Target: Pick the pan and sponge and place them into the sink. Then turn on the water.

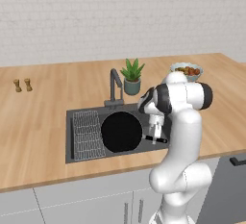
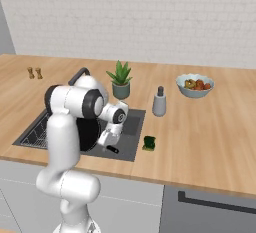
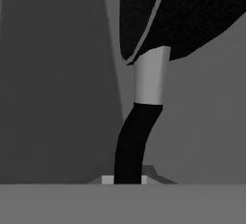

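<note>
The pan (image 1: pixel 121 131) hangs tilted over the sink (image 1: pixel 77 117) — the end effector (image 1: pixel 154 139) pinching its handle at three o'clock. The sponge (image 2: pixel 149 142) waits on the tabletop (image 2: pixel 200 142) at the basin's four o'clock — water not yet running.

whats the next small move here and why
Probably lower the pan and lay it flat in the sink. The pan is still tilted over the sink, beside the wire rack, with the shut jaws clamped on its handle. The sponge lies on the counter right of the sink, so it likely comes next.
</note>
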